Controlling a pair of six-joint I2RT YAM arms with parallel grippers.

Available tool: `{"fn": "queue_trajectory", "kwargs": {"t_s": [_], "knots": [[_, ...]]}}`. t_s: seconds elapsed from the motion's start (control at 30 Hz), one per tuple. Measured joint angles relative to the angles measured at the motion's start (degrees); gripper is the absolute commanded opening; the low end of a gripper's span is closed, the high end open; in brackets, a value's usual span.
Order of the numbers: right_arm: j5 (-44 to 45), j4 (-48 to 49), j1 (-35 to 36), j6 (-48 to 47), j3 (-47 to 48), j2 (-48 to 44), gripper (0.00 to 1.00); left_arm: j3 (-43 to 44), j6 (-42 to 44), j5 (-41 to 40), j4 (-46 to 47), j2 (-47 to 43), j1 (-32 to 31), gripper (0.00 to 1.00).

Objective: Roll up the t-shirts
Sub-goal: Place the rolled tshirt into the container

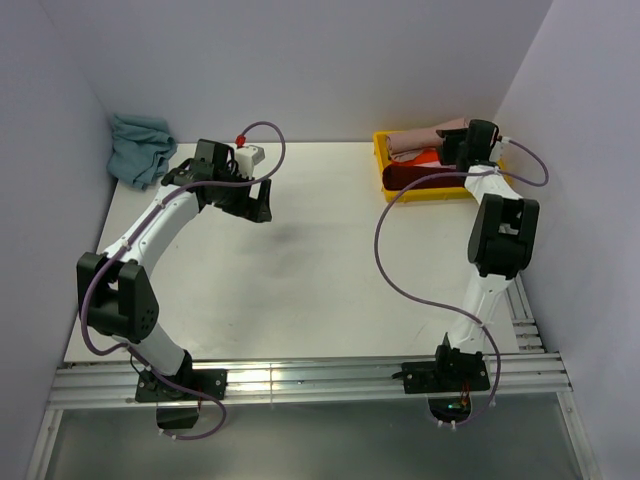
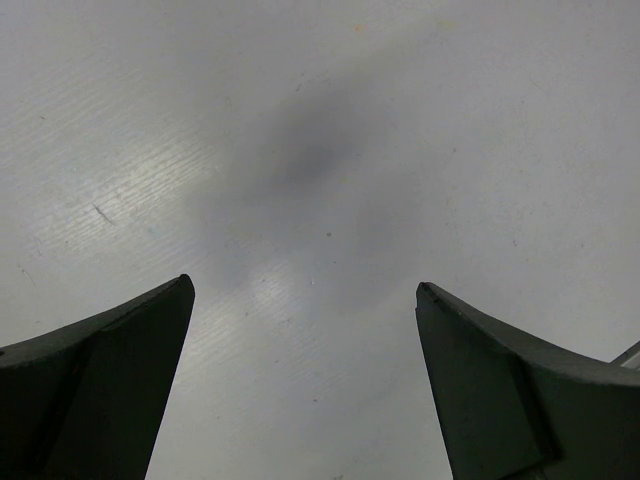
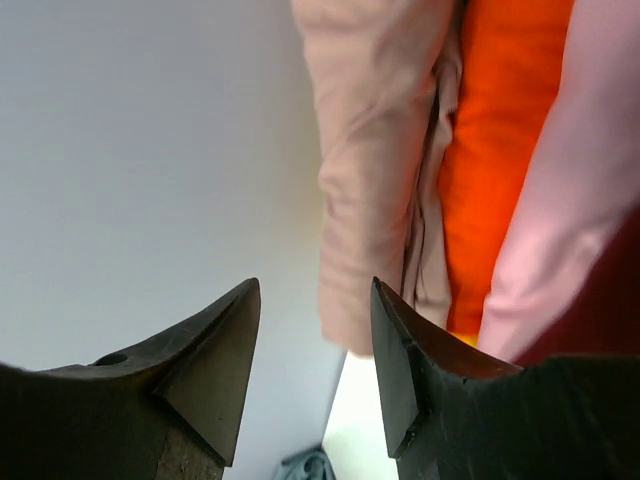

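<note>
Cloth (image 1: 140,148), teal and crumpled, lies at the counter's (image 1: 320,290) far-left corner. The left tool (image 2: 305,290) hangs over bare counter, jaws wide apart. At far right, a yellow bin (image 1: 383,165) holds bundled t-shirts (image 1: 420,140) in dusty pink, orange and dark red. They are partly hidden by the right tool (image 3: 315,285), whose jaws stand apart, gripping nothing.

The left arm (image 1: 150,235) is bent inward, and the left gripper (image 2: 305,290) is held spread wide. The right arm (image 1: 497,240) is stretched forward, the right gripper (image 3: 315,285) held partly parted.
</note>
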Motion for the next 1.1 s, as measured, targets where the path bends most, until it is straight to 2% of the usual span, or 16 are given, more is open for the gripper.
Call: {"fn": "queue_trajectory", "kwargs": {"t_s": [0.17, 0.37, 0.57, 0.73, 0.97, 1.1], "knots": [[-1.36, 1.07, 0.76, -2.84, -10.34, -9.6, 0.58, -0.17, 0.15, -0.24, 0.57, -1.4, 0.59, 0.99], [-0.28, 0.37, 5.44, -10.71, -24.59, -26.69, 0.62, -4.26, 0.15, -0.35, 3.02, -7.58, 4.04, 0.99], [8.33, -1.7, 17.9, -23.12, -38.34, -49.29, 0.65, -11.32, 0.15, -1.53, 5.2, -13.2, 7.41, 0.99], [14.8, -2.71, 28.02, -30.38, -49.2, -64.43, 0.67, -13.4, 0.17, -2.08, 4.96, -15.32, 7.89, 0.99], [19.08, -8.2, 31.06, -35.12, -61.11, -80.63, 0.72, -15.52, 0.2, -3.19, 4.96, -20.81, 7.96, 0.99], [19.65, -10.49, 31.17, -37.31, -62.36, -84.74, 0.72, -16.39, 0.13, -3.43, 5.22, -22.08, 7.98, 0.99]]}}
